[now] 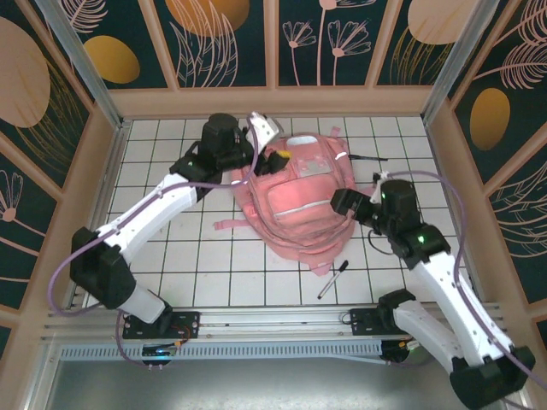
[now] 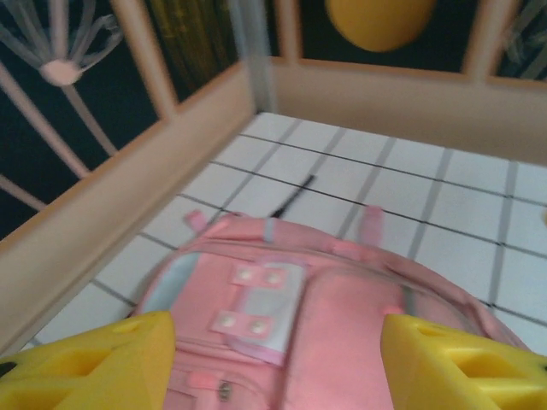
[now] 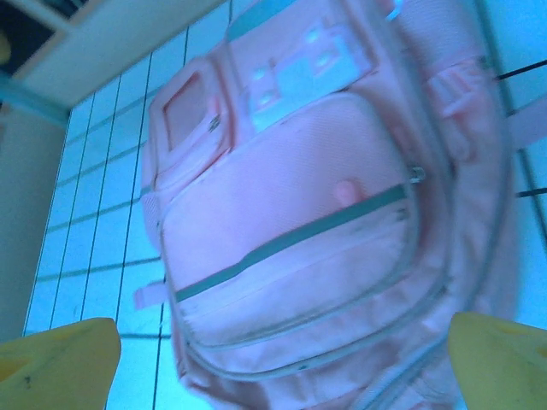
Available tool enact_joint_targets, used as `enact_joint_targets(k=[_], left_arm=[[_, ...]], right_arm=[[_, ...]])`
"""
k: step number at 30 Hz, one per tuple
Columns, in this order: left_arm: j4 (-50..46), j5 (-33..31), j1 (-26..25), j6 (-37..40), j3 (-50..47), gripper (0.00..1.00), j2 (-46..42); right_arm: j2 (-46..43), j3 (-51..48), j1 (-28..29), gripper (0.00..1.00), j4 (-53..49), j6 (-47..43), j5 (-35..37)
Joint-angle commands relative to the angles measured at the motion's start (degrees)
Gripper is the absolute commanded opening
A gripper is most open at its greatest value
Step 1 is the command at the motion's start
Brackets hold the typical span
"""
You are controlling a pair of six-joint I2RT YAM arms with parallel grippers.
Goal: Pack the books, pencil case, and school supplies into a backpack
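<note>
The pink backpack (image 1: 299,205) lies flat in the middle of the tiled table, front pockets up. My left gripper (image 1: 275,160) hovers open over its top end, and its yellow fingers (image 2: 94,363) stand wide apart above the pink fabric (image 2: 342,333). My right gripper (image 1: 344,204) is open at the backpack's right side, spread over the front pocket (image 3: 291,256) with nothing between its fingertips (image 3: 60,354). One pen (image 1: 333,279) lies on the tiles in front of the backpack. A second black pen (image 1: 366,159) lies behind it to the right. The books and the pencil case are hidden.
A low wooden wall (image 1: 273,101) runs along the back and both sides of the table. The second pen (image 2: 291,196) lies on tiles between the backpack and that wall. A pink strap (image 1: 229,225) trails out to the backpack's left.
</note>
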Motion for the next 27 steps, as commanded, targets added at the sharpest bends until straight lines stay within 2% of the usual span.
enact_joint_targets(k=[1, 3, 6, 8, 11, 14, 19, 23, 27], left_arm=[[0.9, -5.4, 2.0, -7.0, 3.6, 0.66, 6.4], [-0.6, -10.4, 2.0, -7.1, 6.8, 0.65, 12.0], [-3.7, -17.3, 2.4, -8.0, 11.4, 0.6, 21.2], [-1.9, -24.5, 2.6, -12.3, 11.0, 0.51, 25.5], [4.0, -24.3, 3.1, -14.6, 4.7, 0.51, 26.7], [4.7, -25.8, 3.1, -14.0, -1.5, 0.5, 26.2], [4.3, -29.0, 3.1, -16.8, -16.3, 0.5, 18.0], [7.1, -24.1, 3.1, -21.4, -30.9, 0.46, 4.7], [9.9, -18.4, 2.7, -24.0, -40.5, 0.39, -5.5]], right_arm=[[7.5, 3.7, -0.5, 0.92, 1.7, -4.3, -8.5], [12.3, 4.2, -0.7, 0.87, 2.3, -1.1, -7.1], [20.1, 3.8, -1.3, 0.65, 5.9, 1.2, -8.3], [22.8, 1.8, -1.1, 0.49, 9.7, 1.1, -3.0], [27.5, -0.7, -2.3, 0.41, 12.9, -2.0, -0.8], [32.1, -0.7, -2.3, 0.36, 15.7, -5.2, -1.1], [39.4, 4.3, -2.3, 0.32, 18.6, -10.4, 0.6], [47.5, 10.1, -2.5, 0.3, 22.4, -13.0, 1.2], [57.5, 17.9, -2.6, 0.32, 26.1, -13.6, 3.6]])
